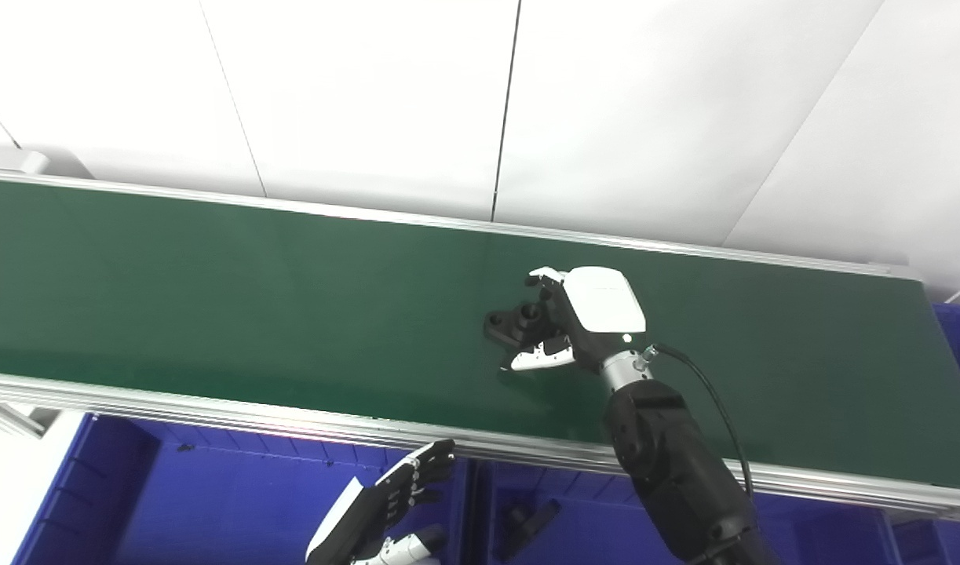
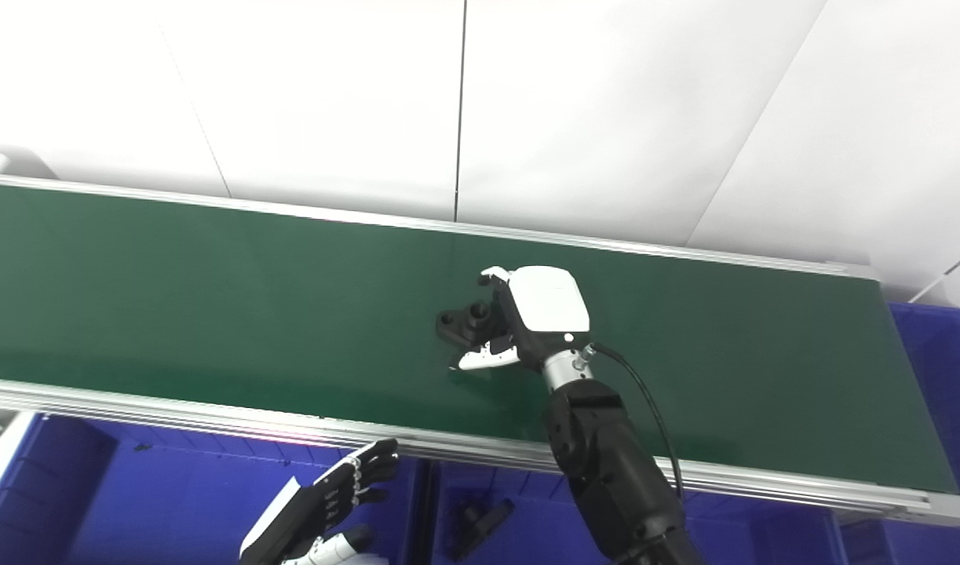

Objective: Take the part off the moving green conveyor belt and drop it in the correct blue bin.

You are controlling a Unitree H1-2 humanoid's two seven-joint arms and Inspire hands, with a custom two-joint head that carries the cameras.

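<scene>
belt (image 1: 213, 298): green, runs pretty much the whole width, tilting down a bit toward the right. Loads of bare green on the left half, and another open stretch right of the arm.
rails (image 1: 173, 404): silver strips along the near and far belt edges. The near one sits between the belt and the bins, so it's the lip right under the arm.
wall (image 1: 370, 94): white panels right behind the far rail, no gap to speak of back there.
left bin (image 1: 213, 486): blue, below the near rail, mostly open floor as far as I can see.
left hand (image 1: 393, 502): low over the bins near the divider, fingers spread and loosely extended, nothing in it, not touching the belt.
middle bin (image 1: 574, 526): blue, just right of the divider, with a dark piece (image 1: 531, 522) lying inside.
part (image 1: 515, 322): black, bracket-looking thing with round holes, sitting mid-belt, roughly halfway between the two rails.
right hand (image 1: 582, 314): reached over the near rail onto the belt, fingers curled around the right end of the part, thumb (image 1: 538, 359) tucked in on the near side. Looks clamped on it, part's left end sticks out free.
right bin (image 2: 939, 353): blue corner poking out past the belt's right end.
</scene>
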